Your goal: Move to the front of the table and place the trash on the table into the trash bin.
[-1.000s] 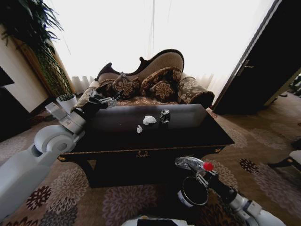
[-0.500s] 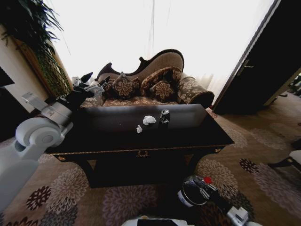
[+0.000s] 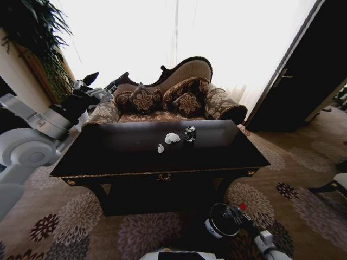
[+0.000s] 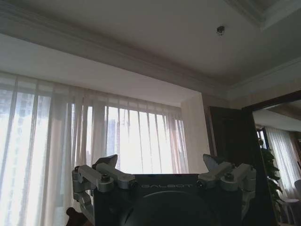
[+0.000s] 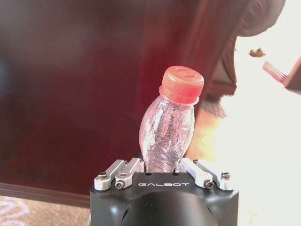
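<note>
Right wrist view: right gripper (image 5: 162, 167) fingers pinched a clear red-capped plastic bottle (image 5: 168, 134) above the small round black trash bin (image 3: 222, 221); off-centre release risked missing; left gripper (image 3: 100, 84) spread, raised.

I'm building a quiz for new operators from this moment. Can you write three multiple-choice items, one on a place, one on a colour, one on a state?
1. Where is the trash bin?
A. on the table
B. on the carpet in front of the table
C. on the sofa

2. What colour is the cap of the clear plastic bottle?
A. blue
B. white
C. red

3. What is the right gripper doing?
A. holding the bottle
B. holding the dark drink can
C. holding nothing

Answers: 1 B, the bin stands low beside the table's front; 2 C, the right wrist view shows a red cap; 3 A, its fingers clasp the bottle's middle.
</note>
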Robot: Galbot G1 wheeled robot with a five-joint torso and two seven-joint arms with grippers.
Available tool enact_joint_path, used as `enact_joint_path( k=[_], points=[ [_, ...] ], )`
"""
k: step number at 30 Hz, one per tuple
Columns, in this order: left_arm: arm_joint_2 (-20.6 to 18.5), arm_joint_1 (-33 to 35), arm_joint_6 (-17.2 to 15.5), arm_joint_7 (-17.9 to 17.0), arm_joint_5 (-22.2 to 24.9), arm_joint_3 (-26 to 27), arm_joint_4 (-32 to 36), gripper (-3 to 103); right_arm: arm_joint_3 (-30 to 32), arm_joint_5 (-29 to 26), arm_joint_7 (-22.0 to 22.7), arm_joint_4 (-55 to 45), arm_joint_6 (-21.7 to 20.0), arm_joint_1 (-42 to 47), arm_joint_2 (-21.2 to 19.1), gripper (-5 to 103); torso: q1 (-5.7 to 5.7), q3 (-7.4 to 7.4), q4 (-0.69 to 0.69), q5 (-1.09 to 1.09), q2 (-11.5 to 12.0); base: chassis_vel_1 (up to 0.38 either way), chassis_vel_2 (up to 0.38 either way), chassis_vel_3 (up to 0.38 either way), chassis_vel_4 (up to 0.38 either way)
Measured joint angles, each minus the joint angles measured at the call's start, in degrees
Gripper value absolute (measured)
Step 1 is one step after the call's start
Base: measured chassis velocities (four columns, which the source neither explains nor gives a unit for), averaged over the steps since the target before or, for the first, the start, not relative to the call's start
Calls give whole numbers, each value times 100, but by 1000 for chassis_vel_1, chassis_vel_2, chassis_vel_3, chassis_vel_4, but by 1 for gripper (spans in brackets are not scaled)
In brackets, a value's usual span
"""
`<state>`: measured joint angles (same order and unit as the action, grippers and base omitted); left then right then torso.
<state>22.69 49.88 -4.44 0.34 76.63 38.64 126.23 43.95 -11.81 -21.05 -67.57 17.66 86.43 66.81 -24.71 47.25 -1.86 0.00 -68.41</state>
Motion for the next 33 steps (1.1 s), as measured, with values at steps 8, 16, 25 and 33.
enact_joint_path(
  k=[8,16,25,33],
  points=[
    [-92,7,19,0,26,15,55,100,-216,-151,503,415,-260,-222,237,23,0,0,0,-2,0,0,0,0,0],
    [-116,5,26,0,13,-31,41,100,-401,-555,1030,498,-612,-378,444,23,0,0,0,0,0,0,0,0,0],
    [-65,-22,37,1,-58,-197,-10,100,-473,-855,1113,596,-715,-533,504,23,0,0,0,0,0,0,0,0,0],
    [-24,-85,52,2,-73,-312,-31,100,-512,-983,1085,589,-767,-585,531,25,0,0,0,0,0,0,0,0,0]
  ],
)
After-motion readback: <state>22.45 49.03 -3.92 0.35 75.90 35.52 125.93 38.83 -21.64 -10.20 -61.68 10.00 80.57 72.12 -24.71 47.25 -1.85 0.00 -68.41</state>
